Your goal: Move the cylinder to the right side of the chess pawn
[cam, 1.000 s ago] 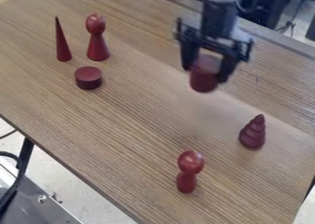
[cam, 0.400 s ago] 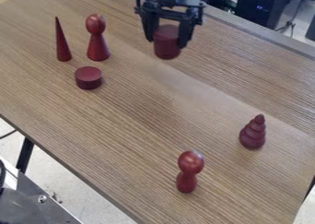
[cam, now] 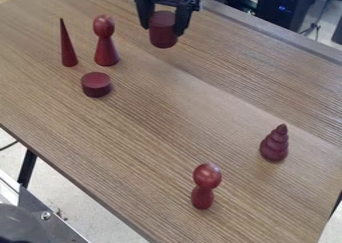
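Observation:
At the top of the view, left of centre, the black gripper [cam: 162,31] hangs over the table's far part, shut on the dark red cylinder [cam: 163,30], which is held upright between its two fingers. To the left of the cylinder stands a red chess pawn [cam: 105,43] with a round head and a cone-like body. A second pawn-like piece [cam: 205,186], with a round head and a narrow waist, stands near the front edge. I cannot tell how high the cylinder is above the wood.
A thin red cone [cam: 68,47] stands just left of the far pawn. A short, flat disc [cam: 96,85] sits in front of that pawn. On the right is a ridged, tree-like piece [cam: 274,143]. The wooden table's [cam: 153,137] front edge slants down to the right.
From the right of centre, my gripper has moved left and toward the top of the view, carrying the cylinder. The pieces on the table have kept their places.

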Motion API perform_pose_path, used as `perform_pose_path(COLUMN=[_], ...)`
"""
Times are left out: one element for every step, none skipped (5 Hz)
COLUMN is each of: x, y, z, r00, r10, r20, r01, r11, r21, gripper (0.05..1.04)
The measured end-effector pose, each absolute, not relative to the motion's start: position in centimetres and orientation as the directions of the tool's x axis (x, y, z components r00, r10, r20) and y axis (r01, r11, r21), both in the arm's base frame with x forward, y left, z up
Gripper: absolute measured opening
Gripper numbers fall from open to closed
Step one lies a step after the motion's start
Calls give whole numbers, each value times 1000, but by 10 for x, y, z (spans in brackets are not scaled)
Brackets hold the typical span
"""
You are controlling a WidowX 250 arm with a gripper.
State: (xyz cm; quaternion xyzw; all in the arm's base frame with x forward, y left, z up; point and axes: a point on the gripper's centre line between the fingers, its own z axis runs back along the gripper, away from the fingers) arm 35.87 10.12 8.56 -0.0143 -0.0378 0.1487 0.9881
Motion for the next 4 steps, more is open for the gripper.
perform_pose_path(x=[353, 347, 344, 338], y=[119, 130, 133, 130], z=[79, 65, 52, 42], r00=[939, 928, 925, 924], r10=[340, 372, 375, 371], r20=[44, -24, -62, -88], r01=[-340, -371, -374, -369], r11=[940, 928, 927, 929], r21=[-16, 15, 33, 34], gripper=[814, 814, 814, 814])
